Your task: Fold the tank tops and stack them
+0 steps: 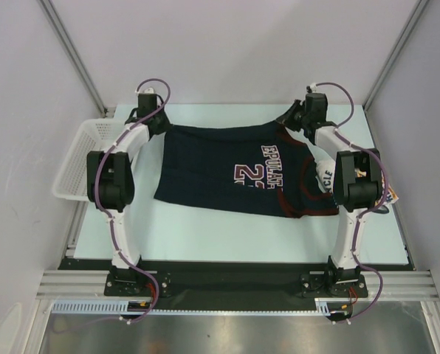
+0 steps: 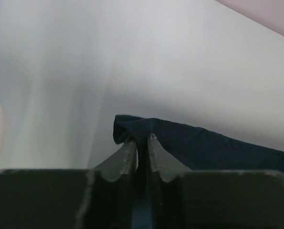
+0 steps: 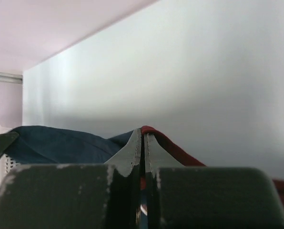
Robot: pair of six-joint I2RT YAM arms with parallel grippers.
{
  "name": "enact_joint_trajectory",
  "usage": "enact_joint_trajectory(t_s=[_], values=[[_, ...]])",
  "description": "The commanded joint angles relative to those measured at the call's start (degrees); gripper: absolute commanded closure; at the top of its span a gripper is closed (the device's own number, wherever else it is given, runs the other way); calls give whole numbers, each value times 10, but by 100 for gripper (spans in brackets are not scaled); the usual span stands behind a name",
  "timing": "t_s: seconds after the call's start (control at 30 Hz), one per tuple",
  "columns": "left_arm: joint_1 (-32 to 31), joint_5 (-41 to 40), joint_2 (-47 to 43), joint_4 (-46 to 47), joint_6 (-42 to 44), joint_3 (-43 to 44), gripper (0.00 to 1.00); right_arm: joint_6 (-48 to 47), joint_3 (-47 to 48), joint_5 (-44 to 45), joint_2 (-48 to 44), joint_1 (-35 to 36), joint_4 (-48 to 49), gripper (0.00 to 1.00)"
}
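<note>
The navy tank top (image 1: 220, 166), with dark-red trim and white lettering, lies spread across the table, its near half flat. My left gripper (image 1: 163, 127) is shut on its far left corner; the left wrist view shows the jaws (image 2: 142, 138) pinching the navy cloth (image 2: 204, 143). My right gripper (image 1: 286, 122) is shut on the far right edge; the right wrist view shows the jaws (image 3: 143, 131) pinching the dark-red trim (image 3: 177, 149). Both held edges are slightly raised. The white tank top (image 1: 324, 177) shows as a small patch, mostly hidden under the navy top and my right arm.
A white mesh basket (image 1: 78, 158) stands at the left table edge beside my left arm. The pale table (image 1: 227, 236) ends at a dark rail by the arm bases. White walls close in the back and both sides.
</note>
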Motion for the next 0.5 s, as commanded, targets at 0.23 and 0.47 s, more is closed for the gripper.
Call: enact_joint_trajectory(t_s=[0.23, 0.47], values=[[11, 27, 32, 48, 0, 35, 26, 15, 77, -72, 84, -18, 57, 100], [17, 32, 97, -47, 13, 155, 26, 29, 96, -82, 116, -27, 59, 99]])
